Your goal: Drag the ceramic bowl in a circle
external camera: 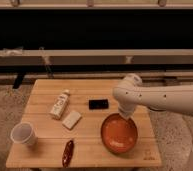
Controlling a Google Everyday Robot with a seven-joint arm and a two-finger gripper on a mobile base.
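My arm enters from three o'clock and bends down over the table [45,150]; my tool [124,114] sits at the bowl's twelve o'clock rim, touching or just above it, I cannot tell which. The arm's white casing hides the tool's working end, so I cannot tell its state. The bowl [119,134] rests upright on the table toward four o'clock of the tabletop, near the right edge and close to the front edge. A small black item [98,104] lies at eleven o'clock of the bowl, apart from it. A white bottle [60,104] lies on its side left of centre, with a pale block [71,119] just beside it at five o'clock. A white cup [23,134] stands upright at the table's nine o'clock edge. A dark red oblong item [67,152] lies near the front edge, at eight o'clock of the bowl, well apart from it.
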